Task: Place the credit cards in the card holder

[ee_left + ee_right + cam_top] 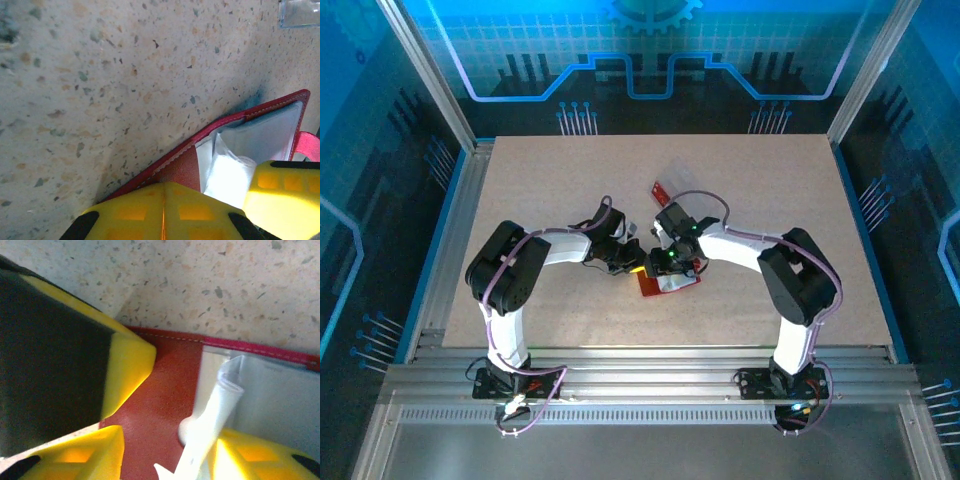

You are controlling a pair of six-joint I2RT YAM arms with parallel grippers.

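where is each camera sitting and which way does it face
top external: above and behind the bases, looking down at the table; left arm and right arm show in full
left wrist: on the left arm, looking along its shut fingers at the card holder
right wrist: on the right arm, looking down past its spread fingers
shared: both wrist views show the card holder's clear pocket

Red card holder [175,172], speckled beige table [100,100].
Pale stitching edges the cover; pockets glossy whitish; table flecks grey and brown; left gripper [163,202] yellow with black patches.
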